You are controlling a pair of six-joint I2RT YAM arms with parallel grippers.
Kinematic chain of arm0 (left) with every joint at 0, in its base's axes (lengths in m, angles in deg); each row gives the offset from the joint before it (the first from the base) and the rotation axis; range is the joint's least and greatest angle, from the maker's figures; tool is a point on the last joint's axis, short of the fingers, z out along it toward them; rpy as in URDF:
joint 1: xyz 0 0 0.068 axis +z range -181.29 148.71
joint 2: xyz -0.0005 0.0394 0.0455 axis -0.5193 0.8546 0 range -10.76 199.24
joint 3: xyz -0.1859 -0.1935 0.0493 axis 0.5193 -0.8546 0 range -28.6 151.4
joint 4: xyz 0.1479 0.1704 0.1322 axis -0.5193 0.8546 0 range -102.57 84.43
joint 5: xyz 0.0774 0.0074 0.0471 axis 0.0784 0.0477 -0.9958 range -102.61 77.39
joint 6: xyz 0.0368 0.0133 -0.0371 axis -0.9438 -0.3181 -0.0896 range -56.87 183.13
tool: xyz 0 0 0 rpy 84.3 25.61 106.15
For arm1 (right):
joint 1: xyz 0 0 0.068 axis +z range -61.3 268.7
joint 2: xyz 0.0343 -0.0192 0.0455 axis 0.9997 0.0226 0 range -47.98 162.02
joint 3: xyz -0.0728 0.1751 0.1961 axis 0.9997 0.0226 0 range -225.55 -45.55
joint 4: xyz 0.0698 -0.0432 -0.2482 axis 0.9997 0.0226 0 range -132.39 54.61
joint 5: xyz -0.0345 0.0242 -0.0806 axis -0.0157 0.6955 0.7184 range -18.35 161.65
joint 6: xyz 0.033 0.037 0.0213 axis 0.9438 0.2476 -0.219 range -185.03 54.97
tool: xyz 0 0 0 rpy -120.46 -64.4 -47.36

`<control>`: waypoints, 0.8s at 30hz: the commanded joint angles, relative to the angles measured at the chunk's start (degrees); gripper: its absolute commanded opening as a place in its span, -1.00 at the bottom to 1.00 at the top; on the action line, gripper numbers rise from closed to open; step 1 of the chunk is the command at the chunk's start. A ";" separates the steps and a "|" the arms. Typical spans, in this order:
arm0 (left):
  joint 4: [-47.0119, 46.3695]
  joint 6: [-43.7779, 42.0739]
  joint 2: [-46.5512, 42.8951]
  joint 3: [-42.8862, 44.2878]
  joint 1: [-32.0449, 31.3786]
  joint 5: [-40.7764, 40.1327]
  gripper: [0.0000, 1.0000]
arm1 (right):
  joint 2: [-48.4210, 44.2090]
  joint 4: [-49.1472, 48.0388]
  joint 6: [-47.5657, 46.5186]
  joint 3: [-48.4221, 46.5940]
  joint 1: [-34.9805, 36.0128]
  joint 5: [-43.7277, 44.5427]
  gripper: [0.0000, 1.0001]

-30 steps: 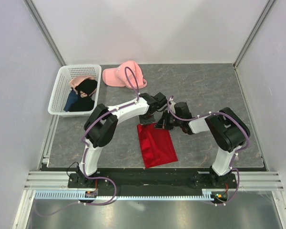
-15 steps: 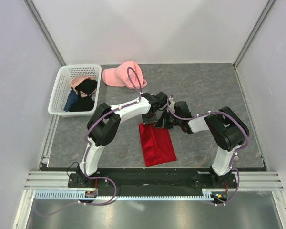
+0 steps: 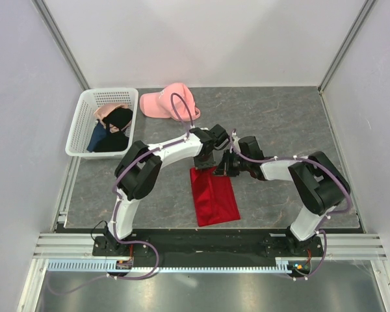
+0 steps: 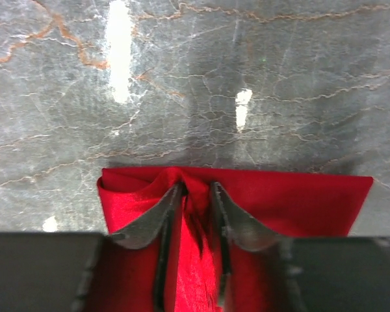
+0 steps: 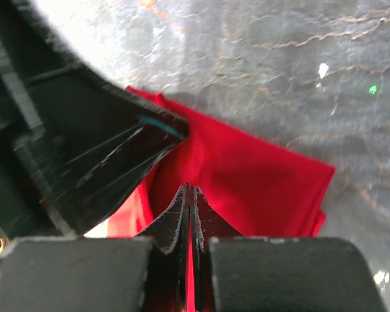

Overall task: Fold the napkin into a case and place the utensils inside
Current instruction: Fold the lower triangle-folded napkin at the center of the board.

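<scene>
Left jaws are opening around the bunched far edge of the napkin (image 3: 214, 198) on the worktop (image 3: 286, 117) and right jaws are shut on nothing just above it, so we judge we are mid-fold and are leaving the napkin lying where it is.

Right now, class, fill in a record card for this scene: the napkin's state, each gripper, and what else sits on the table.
cloth: red napkin, folded to a rectangle, lying on the table
left gripper: slightly open and opening at the napkin's far edge, cloth bunched between its fingers
right gripper: shut and empty, just above the napkin
far left: white basket holding dark garments
beside the basket: pink cap
</scene>
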 commanded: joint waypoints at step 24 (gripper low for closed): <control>-17.79 -10.64 -31.13 -27.07 5.52 15.67 -0.27 | -13.42 8.30 -5.41 5.28 0.46 -4.67 -0.31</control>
